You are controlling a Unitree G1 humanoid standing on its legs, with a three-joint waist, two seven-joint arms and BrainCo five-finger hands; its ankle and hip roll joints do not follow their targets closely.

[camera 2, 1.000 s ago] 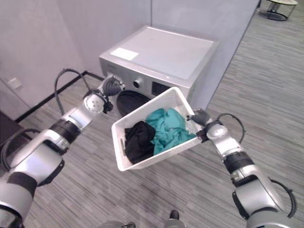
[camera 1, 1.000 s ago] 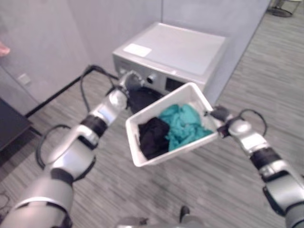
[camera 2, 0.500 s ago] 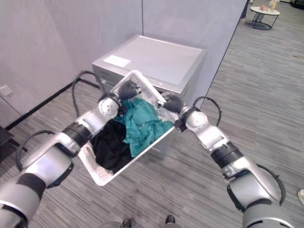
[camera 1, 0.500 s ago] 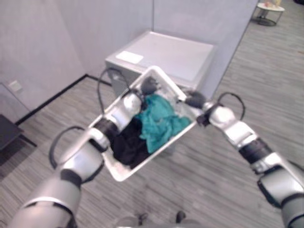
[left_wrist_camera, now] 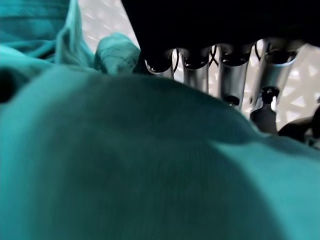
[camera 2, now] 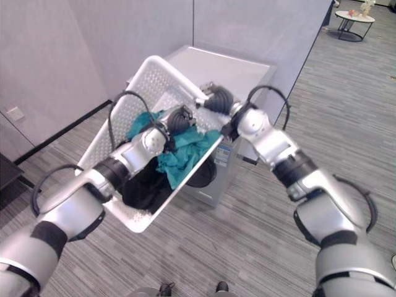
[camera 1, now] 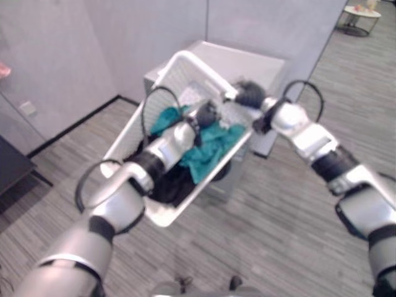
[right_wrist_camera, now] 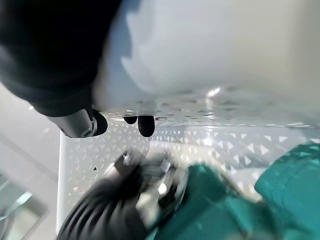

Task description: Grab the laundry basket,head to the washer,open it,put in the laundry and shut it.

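We have the white laundry basket (camera 2: pixel 145 93) raised and tipped steeply in front of the washer (camera 2: pixel 238 65), its open side turned toward us and its long axis running from the high rim by the washer top down toward the floor (camera 2: pixel 247 247) at our lower left. The teal laundry (camera 2: pixel 179 151) and the black laundry (camera 2: pixel 145 185) lie in the lower half of the basket, not yet in the washer.

Our right robot hand (camera 2: pixel 216 99) is at the upper rim on the washer side. In the right wrist view its dark fingertips (right_wrist_camera: pixel 145 125) curl over the basket wall, so we judge it is gripping the rim.

Our left robot hand (camera 2: pixel 179 117) reaches inside the basket. In the left wrist view its fingers (left_wrist_camera: pixel 227 80) run down into the teal cloth, which bulges in front of them, so we cannot tell whether they have closed on it.

The laundry lies right under and beside the left robot hand, so that hand is the nearer one. The washer's dark opening (camera 2: pixel 204 176) shows just below the basket's lower right side.
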